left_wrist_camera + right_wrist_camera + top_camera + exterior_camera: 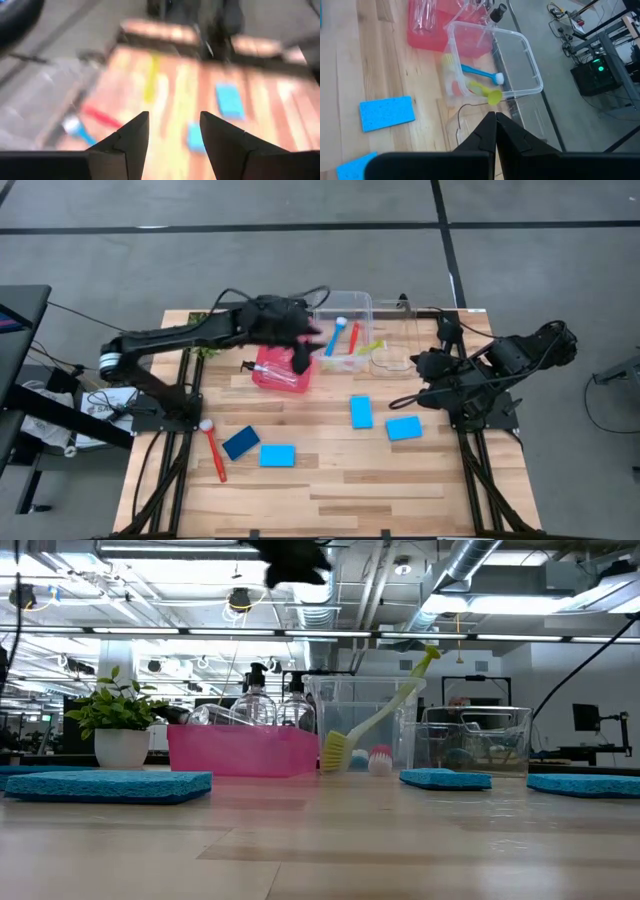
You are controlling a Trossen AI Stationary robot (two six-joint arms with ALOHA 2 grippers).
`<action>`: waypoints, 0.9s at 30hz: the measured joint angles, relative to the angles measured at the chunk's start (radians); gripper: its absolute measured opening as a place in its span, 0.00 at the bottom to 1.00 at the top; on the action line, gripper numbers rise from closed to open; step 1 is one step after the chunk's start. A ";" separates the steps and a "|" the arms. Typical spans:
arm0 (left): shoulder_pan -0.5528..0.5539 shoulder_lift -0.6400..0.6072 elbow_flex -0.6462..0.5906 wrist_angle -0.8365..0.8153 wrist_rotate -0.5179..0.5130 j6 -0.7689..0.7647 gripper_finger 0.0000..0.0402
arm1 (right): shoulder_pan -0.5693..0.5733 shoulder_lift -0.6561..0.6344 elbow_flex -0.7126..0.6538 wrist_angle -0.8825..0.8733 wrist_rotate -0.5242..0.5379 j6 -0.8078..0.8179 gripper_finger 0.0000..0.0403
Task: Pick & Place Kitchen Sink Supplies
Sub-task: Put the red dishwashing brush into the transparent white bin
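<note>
High view: overhead, angled down on whole table (330,480). Low view: tabletop level, facing across into the room. Both wrist views look steeply down from above the table. All four share the clear bin (345,330) holding the brushes.

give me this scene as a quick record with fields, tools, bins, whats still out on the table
left tool: open, empty, above the red tray
right tool: shut, empty, parked at the table's right edge
red tray: clear bottles
clear bin: blue, red and yellow-green brushes
loose on table: four blue sponges, red brush
</note>
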 joint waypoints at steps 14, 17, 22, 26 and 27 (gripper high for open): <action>-0.295 -0.317 -0.418 -0.178 -0.069 -0.552 0.39 | -0.001 0.001 0.000 0.138 0.017 -0.204 0.00; -0.341 -0.365 -0.480 -0.207 -0.068 -0.690 0.38 | -0.001 0.001 0.000 0.161 0.017 -0.245 0.00; -0.388 -0.413 -0.548 -0.209 -0.069 -0.814 0.35 | -0.001 0.001 0.000 0.198 0.017 -0.277 0.00; -0.397 -0.422 -0.563 -0.205 -0.071 -0.844 0.33 | -0.001 0.001 0.000 0.233 0.017 -0.279 0.00; -0.397 -0.422 -0.565 -0.201 -0.082 -0.845 0.32 | -0.001 0.001 0.000 0.243 0.017 -0.287 0.00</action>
